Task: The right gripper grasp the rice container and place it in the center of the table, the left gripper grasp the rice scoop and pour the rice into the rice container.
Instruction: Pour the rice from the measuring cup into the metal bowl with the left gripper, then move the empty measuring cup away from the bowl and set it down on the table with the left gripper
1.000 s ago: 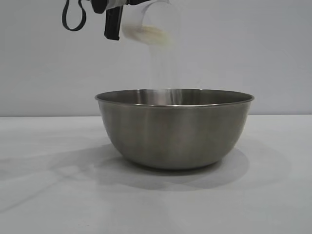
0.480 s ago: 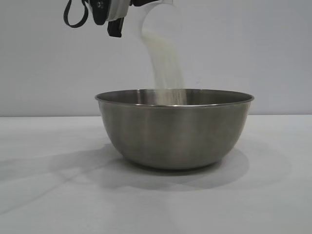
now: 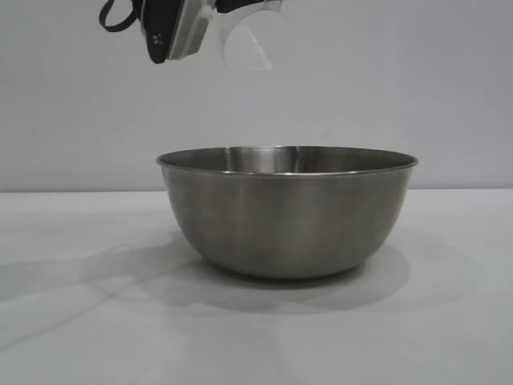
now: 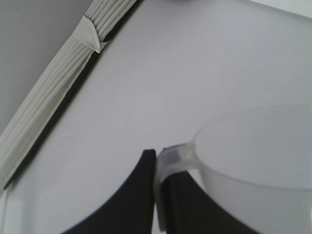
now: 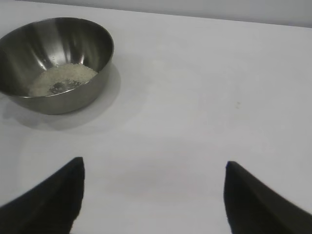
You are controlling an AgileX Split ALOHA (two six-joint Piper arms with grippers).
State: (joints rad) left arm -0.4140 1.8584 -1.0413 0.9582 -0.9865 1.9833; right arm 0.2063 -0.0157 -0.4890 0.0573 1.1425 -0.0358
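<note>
The rice container (image 3: 287, 212), a large steel bowl, stands on the white table (image 3: 72, 321). High above its left rim my left gripper (image 3: 172, 36) holds the rice scoop (image 3: 248, 40), a clear plastic cup tipped over and showing no rice. In the left wrist view the black fingers (image 4: 131, 200) are shut on the scoop's handle (image 4: 170, 158), with the cup body (image 4: 253, 161) beside them. The right wrist view shows the rice (image 5: 63, 78) as a pale heap at the bottom of the bowl (image 5: 29, 39). My right gripper (image 5: 153, 165) hangs open over bare table, well away from the bowl.
A plain grey wall (image 3: 401, 80) rises behind the table. White tabletop (image 5: 204, 87) spreads on all sides of the bowl. A ribbed grey-white strip (image 4: 58, 83) crosses the left wrist view.
The scoop held rice a second ago, then a stream fell into the bowl. The stream has stopped and the left gripper has rolled the scoop further over. The bowl has not moved.
</note>
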